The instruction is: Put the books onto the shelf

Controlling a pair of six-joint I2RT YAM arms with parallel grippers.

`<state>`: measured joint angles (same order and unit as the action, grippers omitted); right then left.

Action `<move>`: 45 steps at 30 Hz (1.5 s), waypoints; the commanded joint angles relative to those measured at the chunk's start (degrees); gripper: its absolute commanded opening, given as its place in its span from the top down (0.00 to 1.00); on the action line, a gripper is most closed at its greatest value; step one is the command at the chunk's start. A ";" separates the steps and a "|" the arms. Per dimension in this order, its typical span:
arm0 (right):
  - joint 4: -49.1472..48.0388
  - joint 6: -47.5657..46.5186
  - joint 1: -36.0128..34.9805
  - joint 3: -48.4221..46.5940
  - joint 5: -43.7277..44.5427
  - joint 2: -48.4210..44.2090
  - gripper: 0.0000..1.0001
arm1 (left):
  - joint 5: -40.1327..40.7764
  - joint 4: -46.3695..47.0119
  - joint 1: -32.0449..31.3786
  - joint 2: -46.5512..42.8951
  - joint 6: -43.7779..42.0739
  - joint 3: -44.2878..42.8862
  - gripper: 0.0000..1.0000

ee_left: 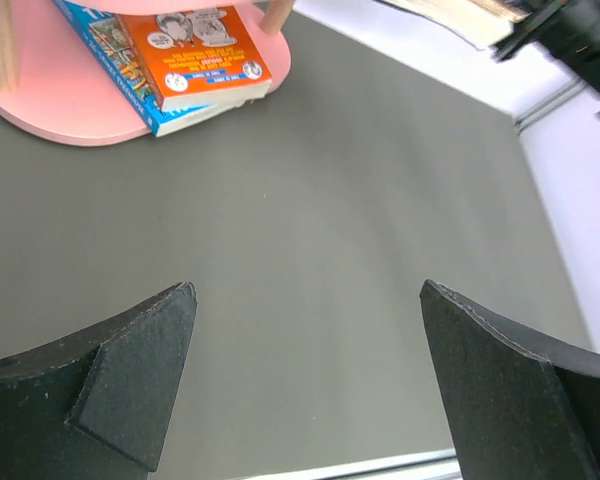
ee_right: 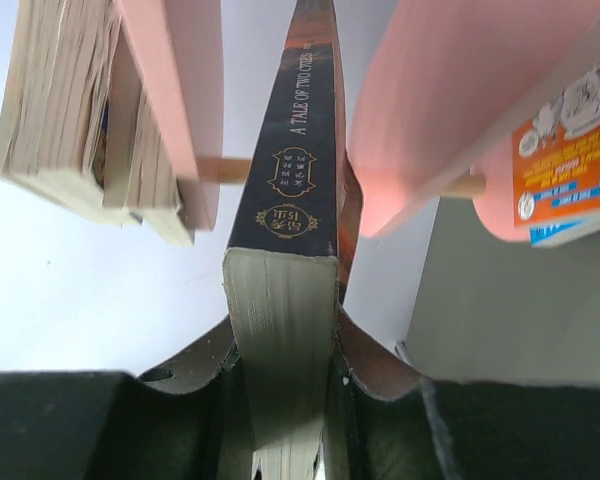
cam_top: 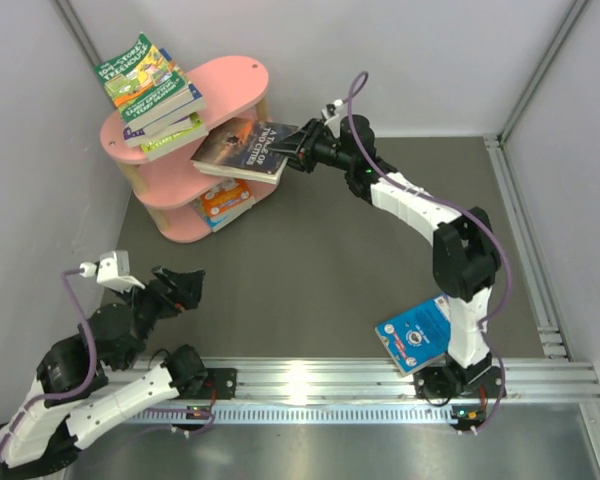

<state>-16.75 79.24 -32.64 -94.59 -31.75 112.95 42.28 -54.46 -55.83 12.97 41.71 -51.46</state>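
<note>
The pink shelf [cam_top: 235, 75] stands at the far left corner. A stack of books [cam_top: 148, 85] with green covers lies on its top board. An orange and a blue book [cam_top: 225, 200] lie on the bottom board, with the orange cover [ee_left: 205, 50] uppermost. My right gripper [cam_top: 298, 150] is shut on the dark brownish book [cam_top: 245, 148], held flat with its far end between the top and middle boards. In the right wrist view that dark book [ee_right: 298, 170] runs out from my jaws [ee_right: 285, 330] between two pink boards [ee_right: 420, 100]. My left gripper [cam_top: 180, 290] hangs open and holds nothing [ee_left: 308, 290].
A blue book [cam_top: 415, 335] lies by the right arm's base near the front rail [cam_top: 320, 378]. White walls close in the grey mat on the left, back and right. A metal track [cam_top: 525, 250] runs along the right edge.
</note>
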 commanded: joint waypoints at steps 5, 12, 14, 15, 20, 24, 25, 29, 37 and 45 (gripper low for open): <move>-6.20 -3.27 -1.10 -12.98 13.79 5.79 1.00 | 4.74 -1.53 -2.35 -2.25 2.67 0.48 0.01; -1.98 -4.97 -2.07 -25.63 23.22 16.42 1.00 | 4.39 -1.44 -2.26 1.27 1.97 0.31 0.01; 0.31 -4.89 -2.16 -29.94 24.18 19.40 1.00 | 4.39 -1.53 -2.26 1.09 2.05 0.31 0.01; 0.49 -4.97 -2.34 -30.74 25.06 20.03 1.00 | 4.47 -1.53 -2.26 1.00 2.14 0.31 0.01; 1.55 -4.97 -2.86 -33.56 25.95 23.19 0.98 | 5.00 -1.62 -2.18 -0.14 2.58 0.49 0.01; 4.96 -7.08 -3.39 -33.47 26.39 23.64 0.35 | 5.18 -1.88 -2.26 0.12 2.76 0.31 0.01; 5.93 -8.13 -3.39 -32.95 26.30 23.46 0.23 | 5.18 -1.88 -2.26 0.12 2.67 0.31 0.01; 8.49 -11.56 -3.30 -27.95 27.61 19.70 0.00 | 5.36 -2.06 -2.26 0.04 2.85 0.31 0.01; 20.61 -20.61 -3.39 -27.05 31.31 16.25 0.00 | 5.53 -2.14 -2.17 0.04 2.93 0.31 0.01; 27.91 -23.34 -3.66 -28.11 31.31 17.75 0.00 | 5.62 -2.32 -2.17 -0.23 3.20 0.31 0.01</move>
<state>8.45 58.78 -36.14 -121.16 -1.45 132.35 46.74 -56.75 -57.87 13.23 44.88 -51.20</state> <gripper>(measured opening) 0.996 0.991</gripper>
